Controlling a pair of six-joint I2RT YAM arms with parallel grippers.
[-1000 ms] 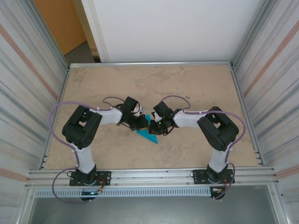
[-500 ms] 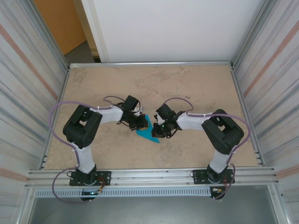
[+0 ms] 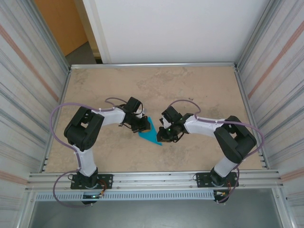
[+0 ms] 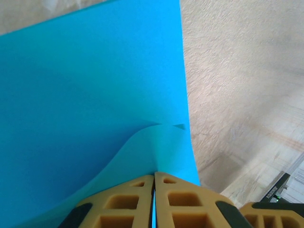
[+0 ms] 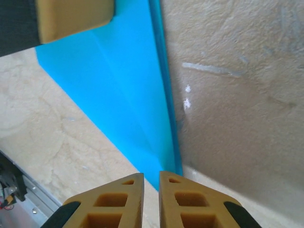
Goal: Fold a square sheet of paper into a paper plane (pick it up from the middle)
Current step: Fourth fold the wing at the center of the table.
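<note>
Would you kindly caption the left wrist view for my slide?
Left pincer shut on the folded blue paper over the table.

Both arms bent inward, left end effector (image 4: 154,177) pinched on the paper plane (image 4: 85,85), right end effector (image 5: 151,175) slightly parted

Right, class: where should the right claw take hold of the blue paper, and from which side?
The long folded edge of the paper, beside its sharp tip, coming from the tip end where the right claw sits. That edge seems lifted off the table, and the left claw holds the far end.
</note>
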